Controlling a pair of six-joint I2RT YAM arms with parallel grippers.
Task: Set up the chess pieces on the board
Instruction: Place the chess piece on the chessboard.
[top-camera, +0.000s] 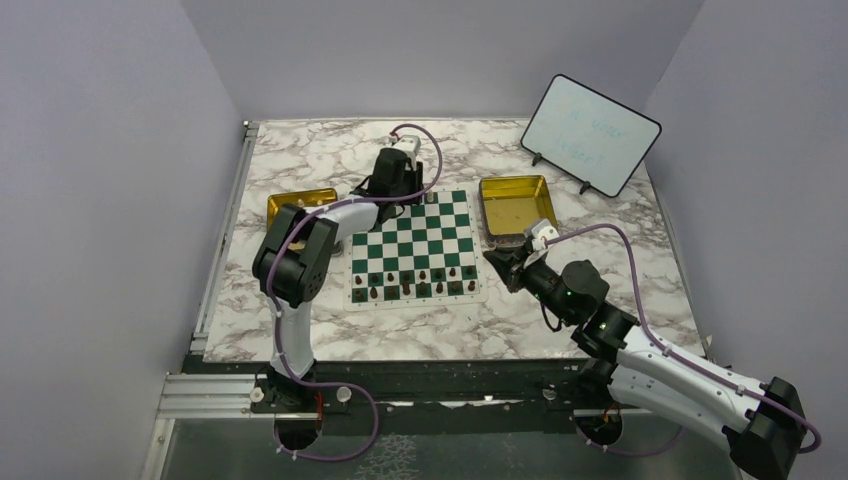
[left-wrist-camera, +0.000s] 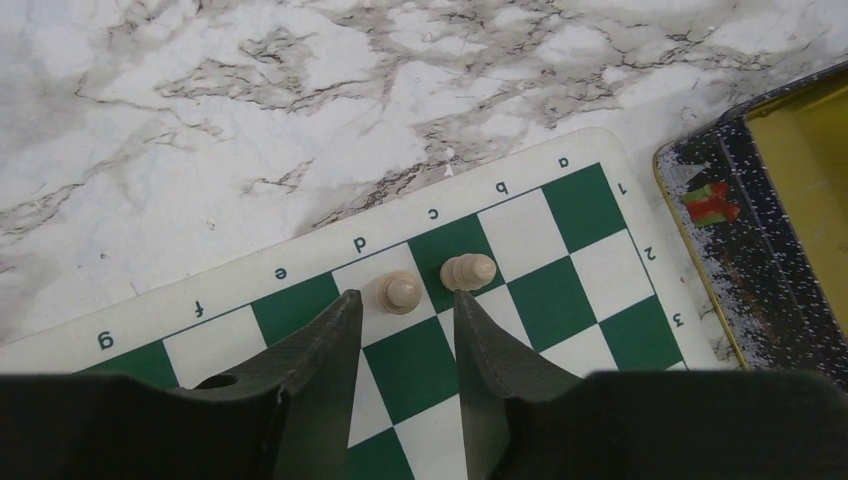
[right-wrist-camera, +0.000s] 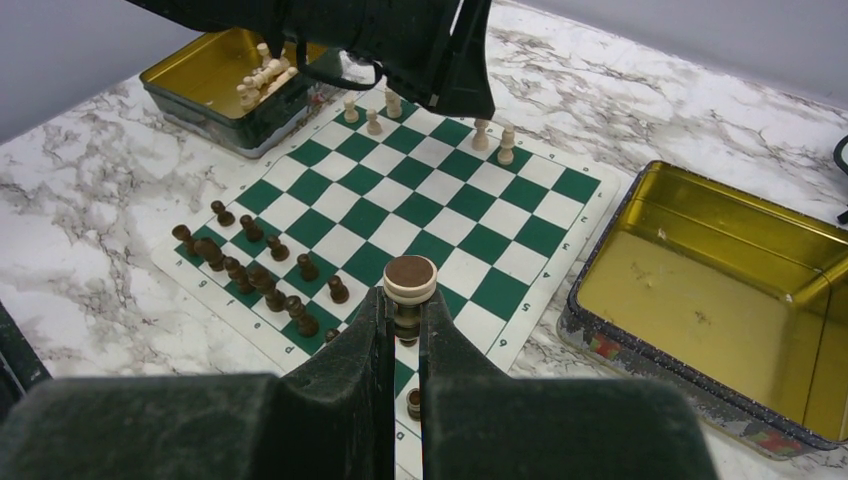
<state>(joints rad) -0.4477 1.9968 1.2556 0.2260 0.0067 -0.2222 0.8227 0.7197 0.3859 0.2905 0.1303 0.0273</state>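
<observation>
left tool (left-wrist-camera: 406, 300) parted | cream piece (left-wrist-camera: 400, 291) between tips | right tool (right-wrist-camera: 405, 308) clenching dark piece (right-wrist-camera: 410, 273)

Boxed in by plain pale lilac-grey panels: left wall (top-camera: 100, 200) at 9 o'clock, back wall (top-camera: 440, 50) at 12, right wall (top-camera: 760, 150) at 3. White marble-pattern table (top-camera: 300, 330) with grey-brown veins across the middle. Metal strip (top-camera: 225, 230) along its 9 o'clock edge. Aluminium rail (top-camera: 210, 395) along the near edge, 6 to 7. Mottled grey floor (top-camera: 420, 455) below at 6. Small whiteboard (top-camera: 590, 128) on two black feet at 1, tilted, faint scribble unreadable. Even soft light, faint shadows only.
</observation>
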